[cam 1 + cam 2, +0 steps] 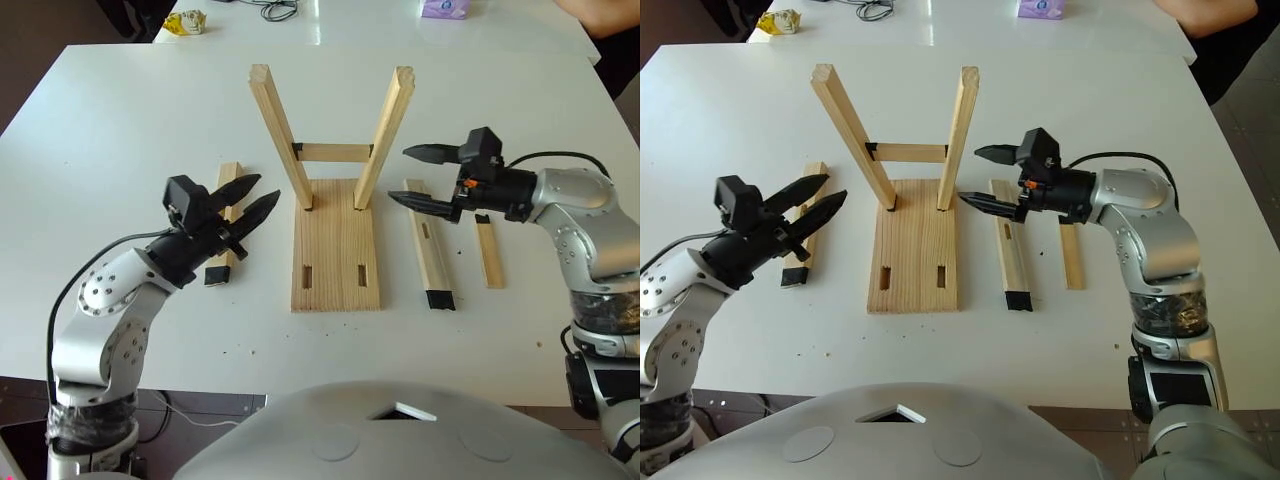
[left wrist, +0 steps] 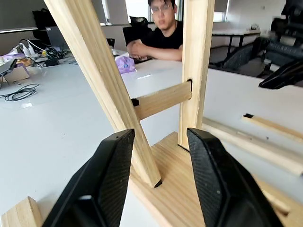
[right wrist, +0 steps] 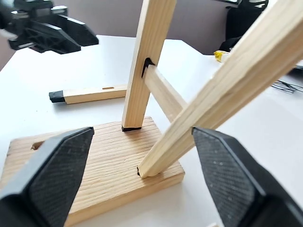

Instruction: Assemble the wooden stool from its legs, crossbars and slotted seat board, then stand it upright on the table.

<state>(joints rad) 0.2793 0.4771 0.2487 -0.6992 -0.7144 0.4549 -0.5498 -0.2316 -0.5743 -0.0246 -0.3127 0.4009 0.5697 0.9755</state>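
As left claw (image 1: 267,187), right claw (image 1: 398,174) gape, stool (image 1: 337,250) between.

You see the seat board (image 1: 336,250) lying flat in the middle of the white table (image 1: 120,120). Two legs stand in its far slots, the left standing leg (image 1: 280,135) and the right standing leg (image 1: 385,135). They lean apart, and a joining crossbar (image 1: 334,152) sits between them. The two near slots (image 1: 307,275) are open. The left gripper (image 1: 268,187) hovers, fingers apart, over a loose leg (image 1: 221,262) left of the board. The right gripper (image 1: 398,174), fingers wide apart, is just beside the right standing leg, above the far end of a second loose leg (image 1: 430,255). A short crossbar (image 1: 489,258) lies further right.
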